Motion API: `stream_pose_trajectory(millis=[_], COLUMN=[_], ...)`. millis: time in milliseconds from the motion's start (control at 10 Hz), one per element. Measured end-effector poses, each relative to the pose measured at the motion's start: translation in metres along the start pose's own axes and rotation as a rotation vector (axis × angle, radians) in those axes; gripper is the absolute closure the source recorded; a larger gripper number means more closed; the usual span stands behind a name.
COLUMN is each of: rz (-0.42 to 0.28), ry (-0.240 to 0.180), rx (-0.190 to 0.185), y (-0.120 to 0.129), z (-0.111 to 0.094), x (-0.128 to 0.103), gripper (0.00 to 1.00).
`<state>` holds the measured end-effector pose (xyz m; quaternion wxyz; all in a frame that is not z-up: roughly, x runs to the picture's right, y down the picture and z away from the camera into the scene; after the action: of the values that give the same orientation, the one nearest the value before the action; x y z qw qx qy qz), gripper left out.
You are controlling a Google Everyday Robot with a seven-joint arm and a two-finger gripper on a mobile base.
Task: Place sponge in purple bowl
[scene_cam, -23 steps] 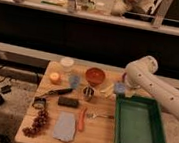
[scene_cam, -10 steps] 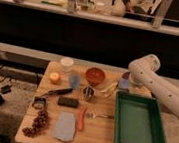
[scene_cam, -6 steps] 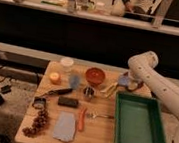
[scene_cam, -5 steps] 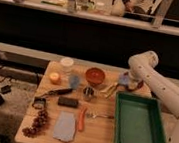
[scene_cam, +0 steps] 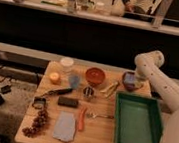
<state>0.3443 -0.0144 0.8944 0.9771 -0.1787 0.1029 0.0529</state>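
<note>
The purple bowl (scene_cam: 130,85) stands at the back right of the wooden table (scene_cam: 99,133). My arm reaches in from the lower right, bends high at the back, and points down at the bowl. The gripper (scene_cam: 134,78) sits right at the bowl's mouth, shut on the blue-grey sponge (scene_cam: 129,79), which shows inside the bowl's rim. I cannot make out whether the sponge rests on the bowl's bottom.
A green tray (scene_cam: 134,138) fills the right side. An orange-red bowl (scene_cam: 95,76), a banana (scene_cam: 109,88) and a metal cup (scene_cam: 88,92) lie left of the purple bowl. Further left are a white cup (scene_cam: 67,63), a dark block (scene_cam: 68,101), a blue-grey cloth (scene_cam: 65,126) and grapes (scene_cam: 35,124).
The arm's bend has swung right and back, bringing the gripper and the sponge down into the mouth of the purple bowl. Nothing else on the table has moved.
</note>
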Motion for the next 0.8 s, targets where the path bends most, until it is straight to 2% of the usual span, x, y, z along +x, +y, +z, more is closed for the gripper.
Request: stream_pose_trajectory(millis=[400,800], rz=[0.008,-0.017], ry=[-0.007,-0.015], rx=[0.044,0.08], y=[-0.01,-0.02], z=[0.007,0.012], x=[-0.003,-0.021], gripper=[0.97,0.97])
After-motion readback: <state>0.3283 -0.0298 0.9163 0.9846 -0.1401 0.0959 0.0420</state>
